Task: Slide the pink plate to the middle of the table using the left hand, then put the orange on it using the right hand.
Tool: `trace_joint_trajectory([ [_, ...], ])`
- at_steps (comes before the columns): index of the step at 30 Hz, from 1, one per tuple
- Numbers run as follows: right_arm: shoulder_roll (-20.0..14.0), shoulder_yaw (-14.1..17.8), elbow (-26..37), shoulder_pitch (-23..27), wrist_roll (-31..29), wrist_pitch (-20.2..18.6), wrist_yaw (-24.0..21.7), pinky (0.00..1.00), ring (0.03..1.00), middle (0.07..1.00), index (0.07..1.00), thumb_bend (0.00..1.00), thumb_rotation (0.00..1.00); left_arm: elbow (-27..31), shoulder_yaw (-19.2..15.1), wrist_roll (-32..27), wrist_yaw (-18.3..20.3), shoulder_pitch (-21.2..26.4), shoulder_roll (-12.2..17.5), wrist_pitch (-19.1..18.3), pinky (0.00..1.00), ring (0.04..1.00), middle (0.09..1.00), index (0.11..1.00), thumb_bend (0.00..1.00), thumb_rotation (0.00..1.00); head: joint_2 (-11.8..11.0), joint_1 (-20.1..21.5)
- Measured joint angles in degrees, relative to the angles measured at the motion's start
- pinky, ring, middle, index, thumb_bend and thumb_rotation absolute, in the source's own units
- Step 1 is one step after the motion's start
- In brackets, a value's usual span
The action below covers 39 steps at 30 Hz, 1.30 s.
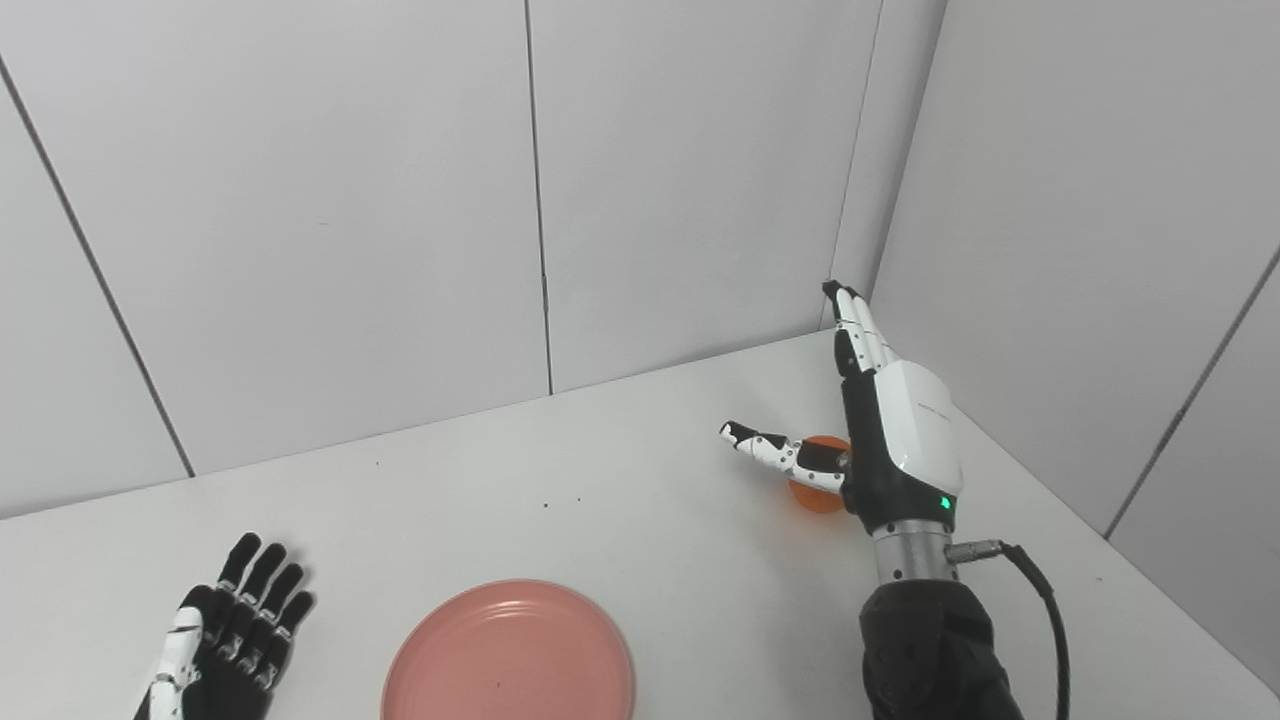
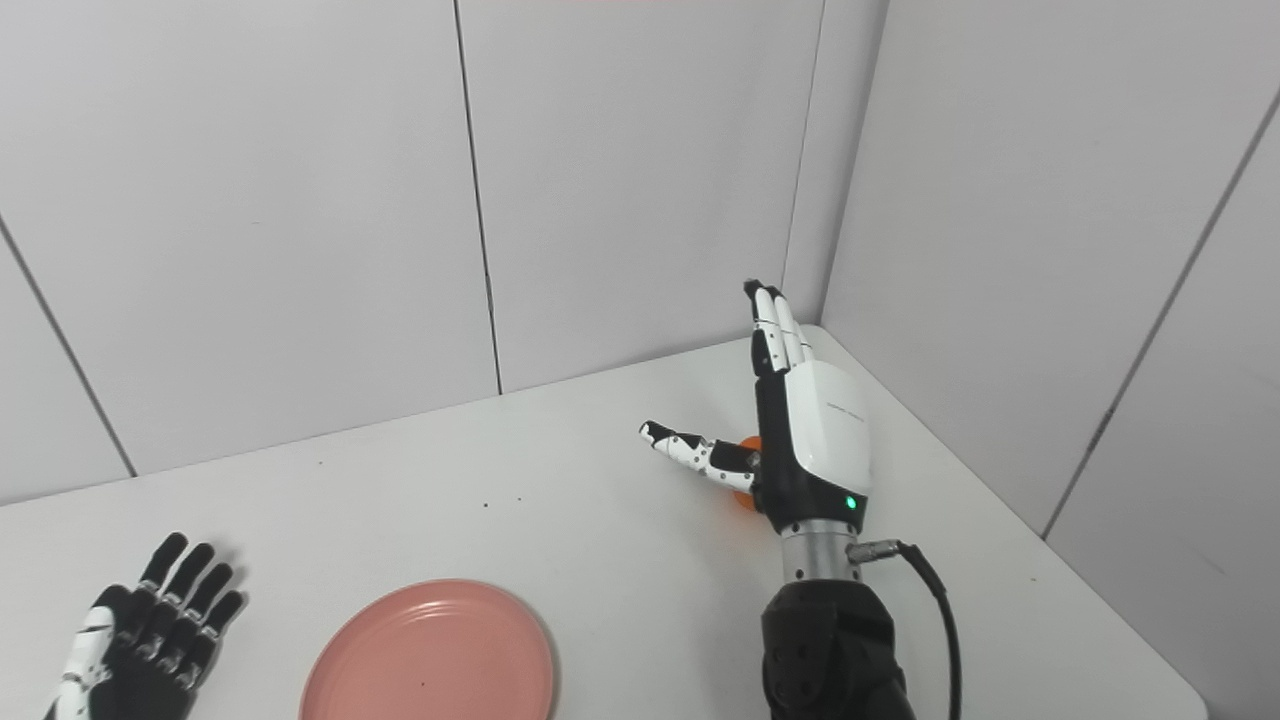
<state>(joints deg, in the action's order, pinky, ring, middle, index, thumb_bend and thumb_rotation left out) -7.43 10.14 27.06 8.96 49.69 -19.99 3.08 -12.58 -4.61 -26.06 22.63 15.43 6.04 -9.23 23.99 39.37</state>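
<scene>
The pink plate lies flat on the white table near the front edge, a little left of centre. The orange sits on the table at the right, mostly hidden behind my right hand. That hand stands edge-up just above the orange, fingers straight and thumb spread to the left, holding nothing. My left hand lies flat on the table at the front left, fingers apart, empty, a short way left of the plate.
White wall panels close the table at the back and right, meeting in a corner just behind my right hand. A black cable runs from the right wrist.
</scene>
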Motion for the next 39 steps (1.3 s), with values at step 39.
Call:
trace_joint_trajectory([
  [39,-6.2,1.9,-12.9,1.3,-4.8,-7.0,-4.5,0.77,0.885,0.942,0.937,1.0,0.45,3.7,-1.2,-0.6,-1.3,-1.3,1.2,-3.4,1.0,0.968,0.978,0.977,0.37,1.0,4.0,-0.3],
])
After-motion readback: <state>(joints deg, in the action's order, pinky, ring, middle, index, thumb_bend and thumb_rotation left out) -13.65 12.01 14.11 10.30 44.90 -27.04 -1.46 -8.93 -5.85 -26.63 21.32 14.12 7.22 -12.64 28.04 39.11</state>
